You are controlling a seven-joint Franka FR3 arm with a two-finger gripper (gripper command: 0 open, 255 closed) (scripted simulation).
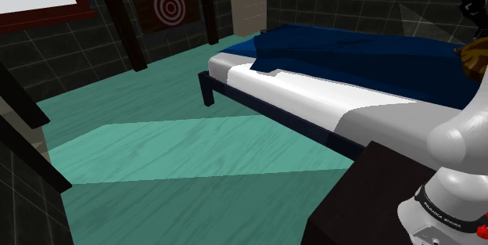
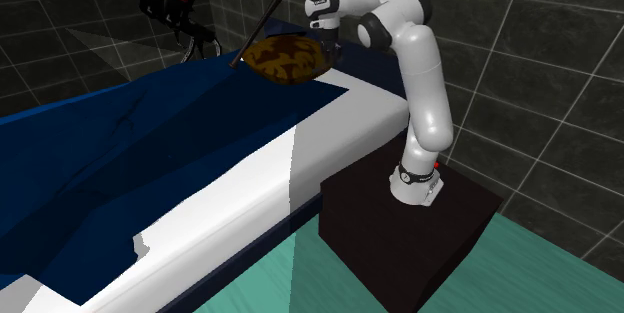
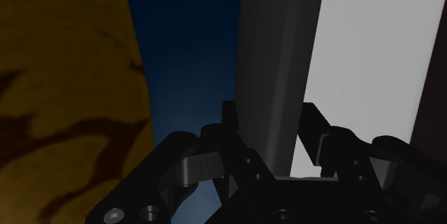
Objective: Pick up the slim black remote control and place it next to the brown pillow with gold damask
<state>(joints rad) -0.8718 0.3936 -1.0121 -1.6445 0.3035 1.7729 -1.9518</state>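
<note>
- Gripper (image 3: 272, 133) fingers pinch the slim dark remote (image 3: 276, 51) low on its body, one finger on each long side; the rest of the remote juts out beyond the fingertips.
- That remote sits just beside the brown pillow (image 3: 64, 94), apart from it, with a strip of blue blanket (image 3: 190, 51) showing between the two. I cannot tell whether the remote's far end touches the bed.
- Gold damask figures cover the pillow, which lies on the bed (image 1: 313, 99) where the blanket's edge meets the bare white mattress.
- From the pillow, the white arm (image 2: 420, 71) arches back to its dark stand (image 2: 400, 226), which is set against the side of the bed; the hand hangs close over the pillow's stand-side edge.
- Away from the pillow, the blanket runs along the bed toward the foot.
- Well apart from the pillow, past the foot of the bed, a red-and-white target board (image 1: 168, 2) and a pale cabinet (image 1: 250, 9) stand at the dark tiled wall, above a teal floor (image 1: 156, 149).
</note>
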